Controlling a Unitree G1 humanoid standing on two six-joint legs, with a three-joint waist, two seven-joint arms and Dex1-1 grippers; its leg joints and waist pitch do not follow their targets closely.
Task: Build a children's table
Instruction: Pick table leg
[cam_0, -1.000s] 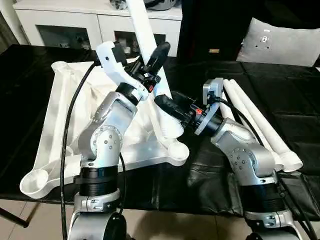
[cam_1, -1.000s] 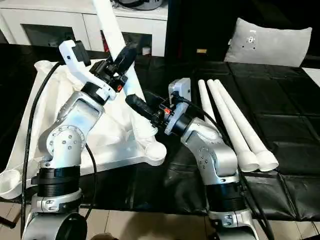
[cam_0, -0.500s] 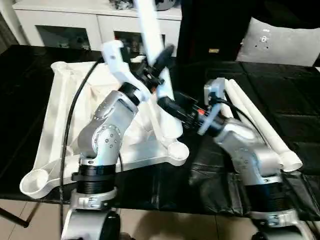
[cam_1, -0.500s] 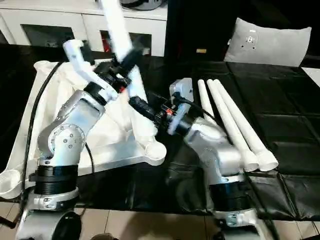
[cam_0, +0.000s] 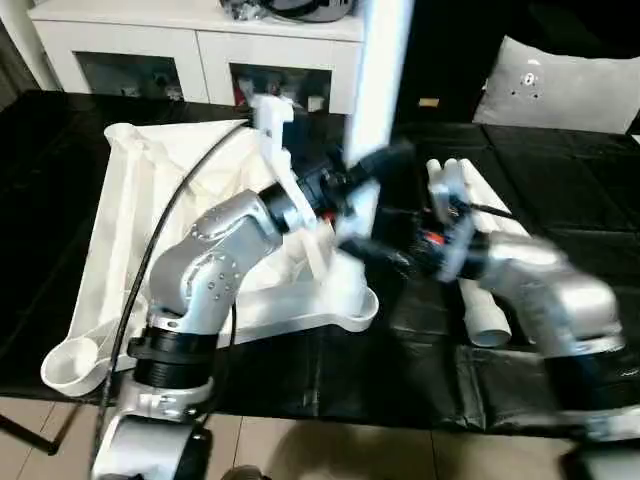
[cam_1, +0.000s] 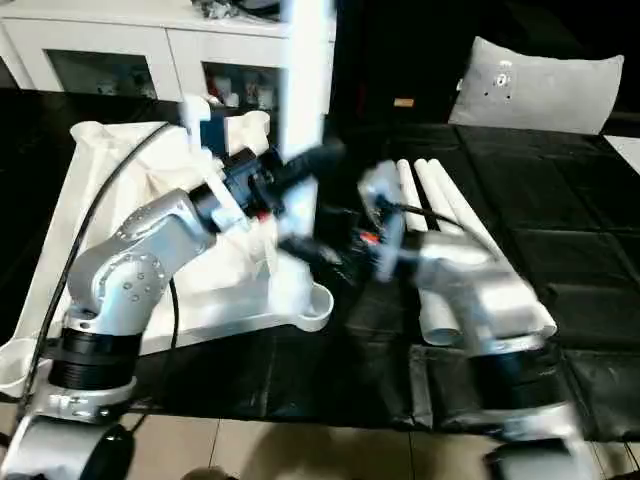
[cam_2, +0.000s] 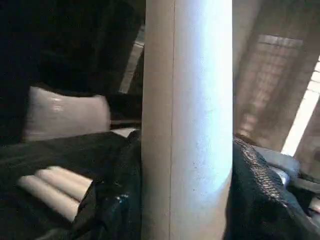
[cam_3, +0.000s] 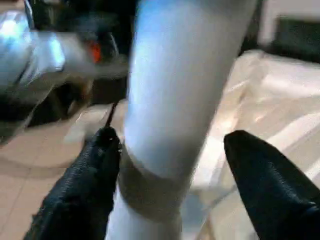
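Observation:
The white table top (cam_0: 130, 230) lies upside down on the black cover, ribs and round corner sockets facing up. One white leg (cam_0: 378, 70) stands nearly upright over the near right socket (cam_0: 355, 300). My left gripper (cam_0: 360, 185) is shut on this leg partway up; the leg (cam_2: 187, 125) runs close past the left wrist camera. My right gripper (cam_3: 172, 135) sits low at the leg's foot, open, with its fingers (cam_3: 265, 190) spread on either side and a gap on one side. The right arm is blurred. Spare white legs (cam_1: 440, 200) lie side by side to its right.
A white cabinet (cam_0: 200, 40) with shelves stands behind the table. A grey cushion (cam_0: 570, 85) lies at the back right. The black cover (cam_0: 590, 210) hangs over the front edge, with pale floor (cam_0: 330, 455) below.
The leg has swung from leaning left to nearly upright and shifted right with my left gripper. My right gripper's fingers have spread apart off the leg's foot.

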